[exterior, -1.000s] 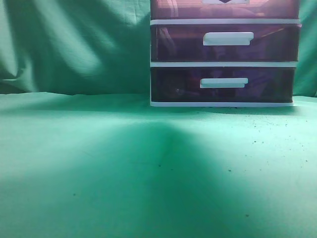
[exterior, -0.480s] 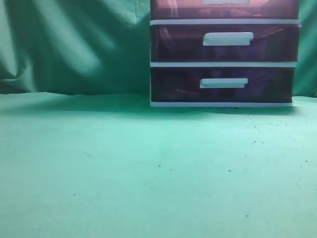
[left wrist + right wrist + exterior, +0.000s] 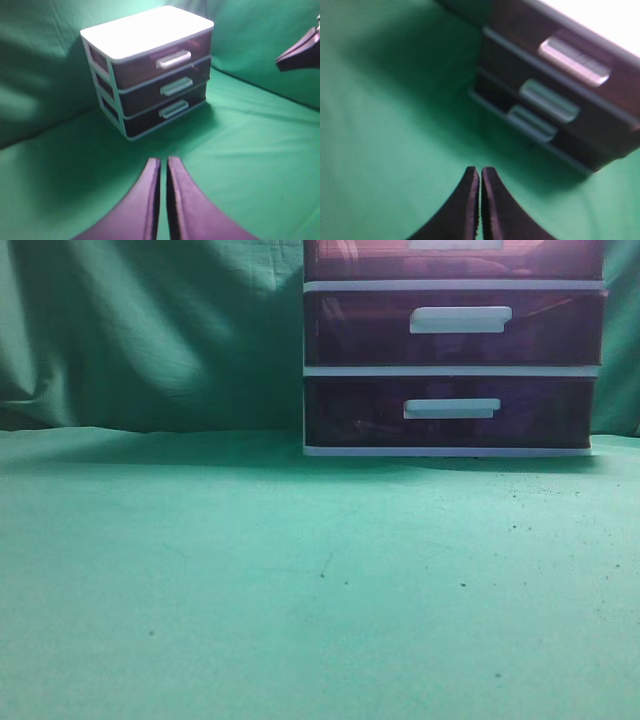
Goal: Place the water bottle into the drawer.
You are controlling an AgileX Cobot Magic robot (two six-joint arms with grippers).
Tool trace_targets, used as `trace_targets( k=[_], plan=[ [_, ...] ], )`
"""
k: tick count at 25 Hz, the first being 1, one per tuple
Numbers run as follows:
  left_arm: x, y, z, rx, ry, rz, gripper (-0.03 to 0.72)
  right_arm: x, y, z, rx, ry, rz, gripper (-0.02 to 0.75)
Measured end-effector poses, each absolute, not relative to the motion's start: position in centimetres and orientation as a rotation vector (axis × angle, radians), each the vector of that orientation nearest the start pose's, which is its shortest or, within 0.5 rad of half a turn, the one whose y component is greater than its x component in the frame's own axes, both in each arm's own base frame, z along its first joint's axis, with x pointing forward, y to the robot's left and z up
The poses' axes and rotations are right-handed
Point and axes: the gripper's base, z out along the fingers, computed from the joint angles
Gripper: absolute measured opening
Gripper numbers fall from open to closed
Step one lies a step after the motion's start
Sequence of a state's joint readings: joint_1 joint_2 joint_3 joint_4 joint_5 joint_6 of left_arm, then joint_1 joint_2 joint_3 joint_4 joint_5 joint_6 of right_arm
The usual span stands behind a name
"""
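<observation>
- Exterior view: the cabinet (image 3: 452,350) stood at the back right of the green cloth (image 3: 300,590), against a hanging green backdrop (image 3: 150,330). Only the lower edge of the drawer (image 3: 450,258), the top tier, showed at the upper border of the frame, and it lay flush with the two tiers below it. Neither arm appeared here.
- Left wrist view: the left gripper (image 3: 163,165) hung above the cloth well short of the cabinet (image 3: 150,70), its two dark fingers almost touching with only a thin slit between them and nothing held. The drawer (image 3: 165,60) sat shut beneath the white top, its white bar handle (image 3: 173,59) facing the camera. A dark finger of the right gripper (image 3: 300,50) showed at the right edge; from this angle its state could not be told.
- Right wrist view: the right gripper (image 3: 480,175) had its fingers pressed together, empty, over the cloth. The blurred cabinet (image 3: 560,100) filled the upper right, the drawer (image 3: 570,65) uppermost and closed.
- The water bottle appeared in none of the views.
</observation>
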State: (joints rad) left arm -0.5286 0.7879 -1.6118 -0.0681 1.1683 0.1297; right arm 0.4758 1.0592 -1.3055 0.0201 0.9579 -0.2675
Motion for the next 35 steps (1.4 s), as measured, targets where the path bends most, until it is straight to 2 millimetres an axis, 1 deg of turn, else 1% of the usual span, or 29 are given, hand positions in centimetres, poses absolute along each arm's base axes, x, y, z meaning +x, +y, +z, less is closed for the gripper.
trace_targets(
  k=[2, 5, 8, 11, 14, 16, 18, 20, 21, 24, 27, 28, 30, 32, 35],
  plan=[
    [3.3, -2.6, 51.3, 0.607, 1.761, -0.369, 0.0, 16.0, 9.2, 44.0, -0.793, 2.087, 0.257, 0.0],
    [1.2, -1.7, 47.7, 0.592, 1.74, -0.422, 0.0, 13.8, 9.0, 44.6, -0.811, 2.09, 0.368, 0.0],
    [-1.1, -0.6, 44.3, 0.565, 1.665, -0.478, 0.0, 11.8, 8.3, 45.3, -0.836, 2.045, 0.394, 0.0],
    [-2.7, 0.2, 40.9, 0.532, 1.585, -0.519, 0.0, 9.7, 7.6, 46.1, -0.882, 1.969, 0.414, 0.0],
    [-3.9, 0.9, 37.8, 0.499, 1.502, -0.533, 0.0, 7.5, 7.1, 46.5, -0.944, 1.867, 0.453, 0.0],
    [-3.8, 0.9, 36.0, 0.486, 1.481, -0.538, 0.0, 6.2, 6.8, 46.0, -0.962, 1.815, 0.489, 0.0],
    [-3.2, 0.5, 34.8, 0.49, 1.508, -0.538, 0.0, 5.2, 6.5, 45.0, -0.948, 1.785, 0.524, 0.0],
    [-2.5, 0.1, 33.8, 0.495, 1.541, -0.54, 0.0, 4.7, 6.4, 43.3, -0.935, 1.787, 0.555, 0.0],
    [-2.5, 0.1, 33.8, 0.495, 1.541, -0.54, 0.0, 4.4, 6.3, 42.4, -0.928, 1.789, 0.566, 0.0],
    [-1.4, -0.5, 32.4, 0.488, 1.566, -0.533, 0.0, 3.8, 6.0, 39.7, -0.913, 1.796, 0.577, 0.0],
    [-0.2, -1.0, 31.1, 0.466, 1.552, -0.524, 0.0, 3.4, 5.7, 37.3, -0.876, 1.76, 0.584, 0.0],
    [0.3, -1.2, 30.6, 0.459, 1.548, -0.524, 0.0, 3.4, 5.7, 36.5, -0.853, 1.747, 0.586, 0.0],
    [1.5, -1.7, 28.7, 0.445, 1.55, -0.507, 0.0, 3.6, 5.5, 34.9, -0.809, 1.729, 0.58, 0.0],
    [2.2, -1.9, 27.4, 0.446, 1.554, -0.479, 0.0, 4.1, 5.5, 33.4, -0.751, 1.713, 0.576, 0.0],
    [3.0, -2.2, 25.2, 0.473, 1.601, -0.428, 0.0, 5.1, 5.7, 30.8, -0.68, 1.743, 0.581, 0.0]
  ],
)
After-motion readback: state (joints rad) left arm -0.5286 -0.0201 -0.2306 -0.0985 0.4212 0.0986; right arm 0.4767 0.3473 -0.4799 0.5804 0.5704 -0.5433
